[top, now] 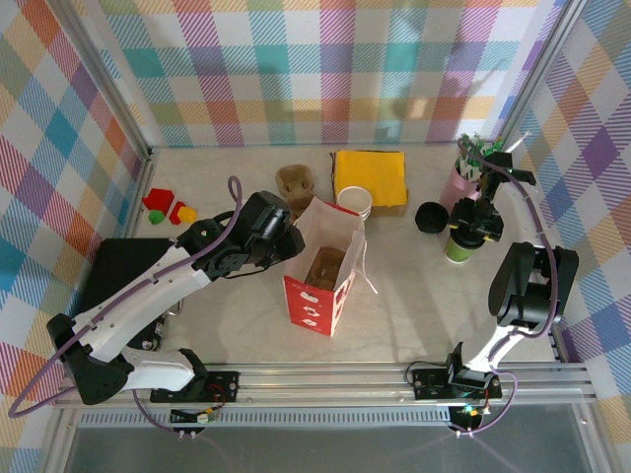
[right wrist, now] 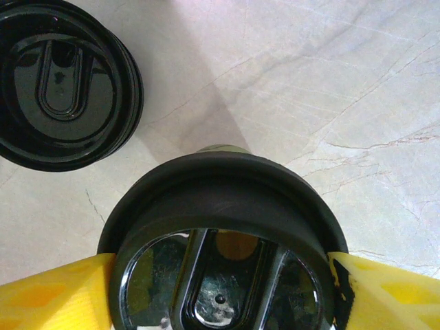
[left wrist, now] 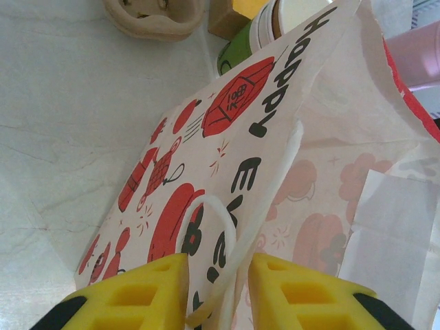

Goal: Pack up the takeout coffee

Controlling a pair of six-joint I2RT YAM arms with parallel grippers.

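Right gripper (right wrist: 220, 295) is down over the cup (top: 457, 249). Its fingers sit on either side of the black lid (right wrist: 220, 199) and look to be against it, but I can't tell if it's actually clamped. Left gripper (left wrist: 216, 282) is pinched on the left wall of the bag (top: 314, 296), handle loop caught between the pads, and this holds the mouth open. The cup stands on the table (right wrist: 330, 82) at the far right, just beside the spare lids (right wrist: 65, 82) and well apart from the bag. It's upright: long axis vertical, lid up, green base down. My read is that the step in hand is the grasp. I'd take it lower if possible, because a grip on the lid rim alone could pop the lid off or let the cup swing. Squeeze only enough to hold – paper wall will crush. Lift straight up, keep the axis vertical on the way across, and come in over the bag mouth from above rather than from the side. There's a brown carrier (top: 323, 266) at the bottom of the bag, so aim for one of its wells and lower until the cup seats before letting go. The left side should hold the wall taut so the rim doesn't fold in.
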